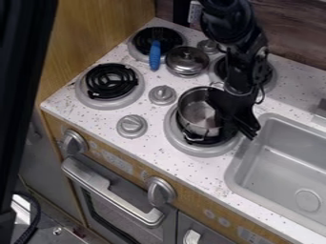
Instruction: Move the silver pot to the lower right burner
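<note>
- One silver pot (198, 113) sits over the lower right burner (198, 150), open side up.
- Your claw (239, 126) hangs at the pot's right side, overlapping its rim in view.
- Can't tell how far your claw is open or whether it has hold of the pot.
- You've got a blue-handled utensil (155, 55) on the upper left burner (137, 53).
</note>
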`<state>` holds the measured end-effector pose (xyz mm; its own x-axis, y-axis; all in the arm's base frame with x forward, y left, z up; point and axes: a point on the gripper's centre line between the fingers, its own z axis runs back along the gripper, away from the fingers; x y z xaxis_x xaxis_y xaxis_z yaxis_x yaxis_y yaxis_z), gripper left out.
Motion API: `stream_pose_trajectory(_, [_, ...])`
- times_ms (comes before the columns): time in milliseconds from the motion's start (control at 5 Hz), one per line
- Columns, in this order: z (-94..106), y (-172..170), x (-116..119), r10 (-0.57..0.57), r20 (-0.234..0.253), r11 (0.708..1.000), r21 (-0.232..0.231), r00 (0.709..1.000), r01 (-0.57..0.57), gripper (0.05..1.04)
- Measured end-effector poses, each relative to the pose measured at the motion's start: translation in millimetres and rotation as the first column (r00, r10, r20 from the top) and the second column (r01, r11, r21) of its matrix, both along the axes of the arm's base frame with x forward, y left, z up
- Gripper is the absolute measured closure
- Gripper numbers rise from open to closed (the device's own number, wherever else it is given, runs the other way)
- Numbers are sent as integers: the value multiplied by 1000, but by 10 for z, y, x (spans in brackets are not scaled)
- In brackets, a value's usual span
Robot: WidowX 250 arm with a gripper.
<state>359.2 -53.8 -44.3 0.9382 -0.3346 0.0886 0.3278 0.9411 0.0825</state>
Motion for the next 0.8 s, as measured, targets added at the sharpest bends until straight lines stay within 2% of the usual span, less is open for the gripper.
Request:
stream_pose_trajectory(200, [62, 8, -93, 55, -24, 998, -12, 998, -55, 541])
stream_pose_trajectory(400, [328, -5, -97, 126, -1, 990, -61, 992, -125, 237])
stream_pose_trajectory(600, [516, -25, -232, 189, -19, 977, -100, 982, -190, 77])
stream_pose_trajectory(800, [588, 20, -351, 227, -37, 967, -109, 973, -230, 83])
